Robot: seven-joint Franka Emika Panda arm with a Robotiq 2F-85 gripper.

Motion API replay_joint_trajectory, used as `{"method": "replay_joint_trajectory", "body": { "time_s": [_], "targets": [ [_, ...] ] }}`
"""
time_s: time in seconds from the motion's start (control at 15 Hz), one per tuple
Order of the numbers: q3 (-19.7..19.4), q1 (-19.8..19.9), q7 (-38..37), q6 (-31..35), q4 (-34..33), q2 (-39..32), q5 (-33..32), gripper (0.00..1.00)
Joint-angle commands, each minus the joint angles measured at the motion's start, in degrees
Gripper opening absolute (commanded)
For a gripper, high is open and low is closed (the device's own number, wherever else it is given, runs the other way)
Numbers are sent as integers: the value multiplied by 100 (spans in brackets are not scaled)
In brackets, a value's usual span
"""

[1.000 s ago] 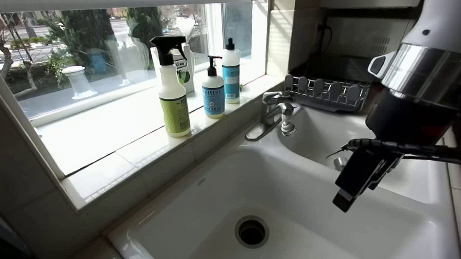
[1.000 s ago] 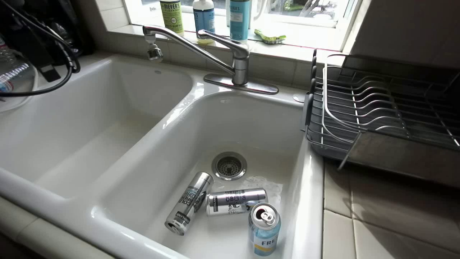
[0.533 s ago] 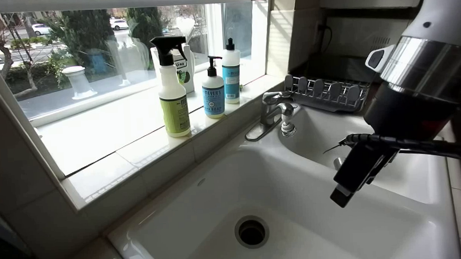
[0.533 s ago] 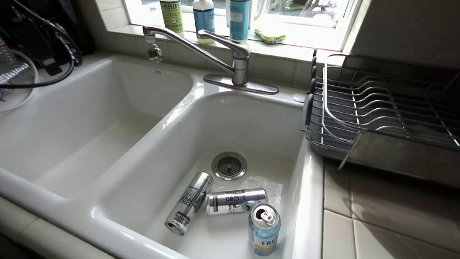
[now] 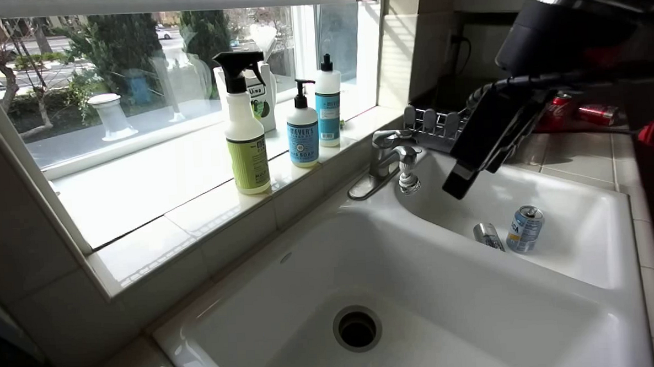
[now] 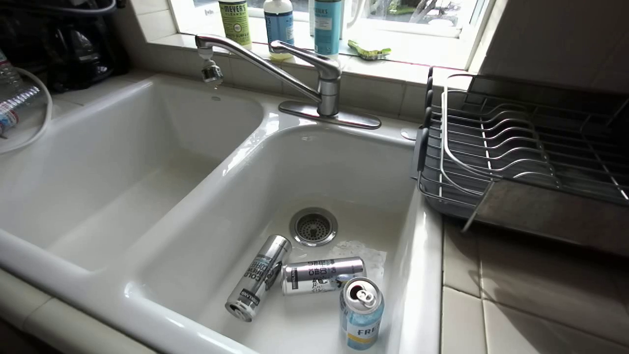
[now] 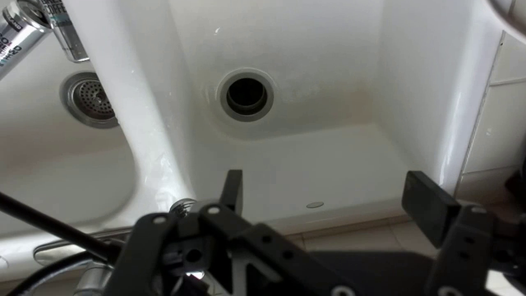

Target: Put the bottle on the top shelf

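The bottle (image 5: 303, 137), short and blue-labelled with a dark pump, stands upright on the window sill. It also shows in an exterior view (image 6: 279, 29) with its top cut off. It stands between the yellow-green spray bottle (image 5: 248, 154) and the slim teal bottle (image 5: 328, 109). My gripper (image 5: 459, 182) hangs above the sink, to the right of the bottle and apart from it. In the wrist view the gripper (image 7: 328, 191) is open with nothing between its fingers, and no bottle shows there. A white bar with thin wires (image 5: 186, 1) crosses the window top; whether it is the shelf I cannot tell.
The faucet (image 6: 329, 88) stands in front of the sill. Cans lie or stand in a sink basin, one upright (image 6: 362, 314). A dish rack (image 6: 516, 147) stands beside the sink. A white carton (image 5: 262, 98) is behind the spray bottle. Red cans (image 5: 597, 114) are on the counter.
My gripper has moved up and a little left in an exterior view, uncovering the cans and the counter behind it. It has left the frame of an exterior view. The bottles have not moved.
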State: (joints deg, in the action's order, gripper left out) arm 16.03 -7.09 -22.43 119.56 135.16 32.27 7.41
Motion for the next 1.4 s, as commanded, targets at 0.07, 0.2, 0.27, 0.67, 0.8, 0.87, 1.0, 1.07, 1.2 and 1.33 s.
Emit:
{"method": "replay_joint_trajectory", "body": {
  "time_s": [0.07, 0.2, 0.27, 0.67, 0.8, 0.87, 1.0, 1.07, 1.2, 1.33],
  "targets": [
    [-363, 312, 550, -858, -1490, -942, -532, 100],
    [-476, 388, 801, -1192, -2159, -1450, -694, 100],
    [-511, 390, 933, -1338, -2479, -1688, -757, 100],
    [-642, 302, 1517, -1989, -4318, -3259, -1062, 100],
    [-698, 277, 1418, -1680, -3811, -2887, -926, 100],
    [-709, 272, 1451, -1717, -3984, -3056, -940, 100],
    [-716, 264, 1465, -1780, -4168, -3220, -951, 100],
    [-716, 259, 1465, -1797, -4204, -3238, -954, 100],
    [-714, 248, 1465, -1815, -4237, -3238, -957, 100],
    [-794, 315, 1700, -1217, -4150, -3354, -812, 100]
  ]
}}
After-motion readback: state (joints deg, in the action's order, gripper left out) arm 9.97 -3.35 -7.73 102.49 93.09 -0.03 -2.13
